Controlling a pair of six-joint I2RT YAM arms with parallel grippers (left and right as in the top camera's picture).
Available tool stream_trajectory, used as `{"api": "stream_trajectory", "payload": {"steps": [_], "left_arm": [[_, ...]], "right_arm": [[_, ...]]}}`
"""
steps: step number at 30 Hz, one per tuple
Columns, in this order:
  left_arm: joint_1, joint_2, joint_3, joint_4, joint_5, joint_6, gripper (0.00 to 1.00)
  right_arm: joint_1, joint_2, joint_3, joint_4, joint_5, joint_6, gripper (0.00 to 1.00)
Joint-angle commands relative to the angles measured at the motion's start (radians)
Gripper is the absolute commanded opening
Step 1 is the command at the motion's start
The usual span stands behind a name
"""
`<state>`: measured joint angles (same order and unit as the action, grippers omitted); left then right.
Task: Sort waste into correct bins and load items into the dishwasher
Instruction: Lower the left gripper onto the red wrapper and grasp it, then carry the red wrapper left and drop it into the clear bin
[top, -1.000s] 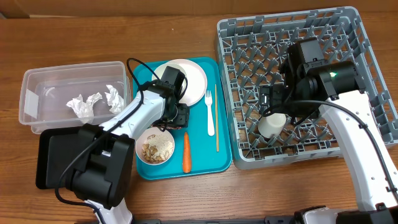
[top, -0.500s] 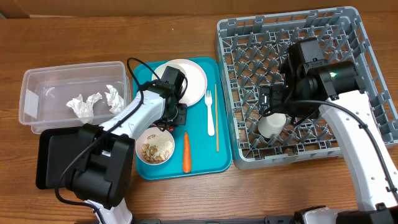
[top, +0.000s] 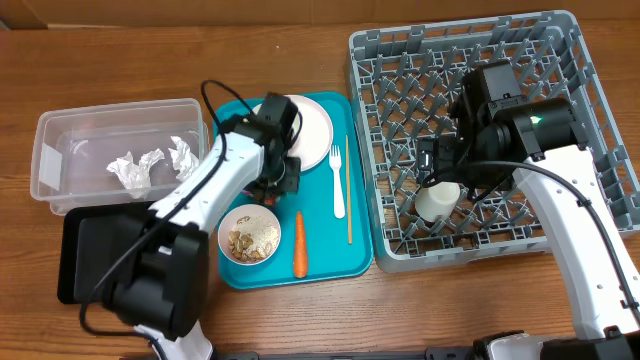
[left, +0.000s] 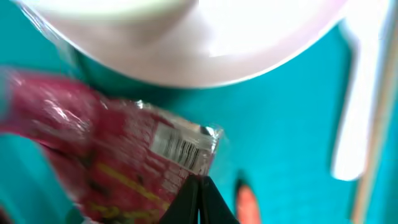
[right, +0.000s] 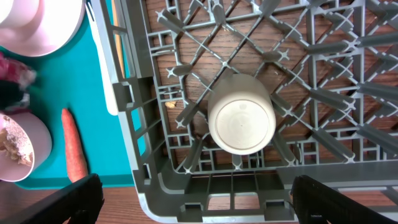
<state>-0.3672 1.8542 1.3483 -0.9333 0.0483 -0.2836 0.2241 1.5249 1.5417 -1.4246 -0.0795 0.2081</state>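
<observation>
White arm links (top: 213, 182), black joints (top: 498, 108), looped black cables (top: 213, 103), green light (top: 537, 121)

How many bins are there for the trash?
2. The clear tub sits far left; the black tray lies just beside it, nearer the robot's base, partly hidden by the left arm.

The tub (top: 120, 107) sits left of the tray (top: 325, 245); the rack (top: 560, 60) right, cup (top: 437, 203) inside. The wrapper (left: 118, 155) seems beside the plate (top: 312, 130).
</observation>
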Motion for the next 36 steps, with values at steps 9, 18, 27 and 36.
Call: {"api": "stream_trajectory", "payload": {"steps": [9,18,27,36], "left_arm": [[-0.002,-0.129,0.089,-0.085,-0.024,0.014,0.04],[0.089,-0.208,0.138,-0.117,-0.029,-0.013,0.04],[0.292,-0.319,0.238,-0.109,-0.029,-0.012,0.04],[0.554,-0.330,0.255,-0.080,-0.030,-0.011,0.04]], "right_arm": [[0.003,-0.012,0.020,0.005,-0.004,-0.006,1.00],[0.003,-0.012,0.020,0.005,-0.004,-0.006,1.00],[0.003,-0.012,0.020,0.005,-0.004,-0.006,1.00],[0.003,-0.012,0.020,0.005,-0.004,-0.006,1.00]]}}
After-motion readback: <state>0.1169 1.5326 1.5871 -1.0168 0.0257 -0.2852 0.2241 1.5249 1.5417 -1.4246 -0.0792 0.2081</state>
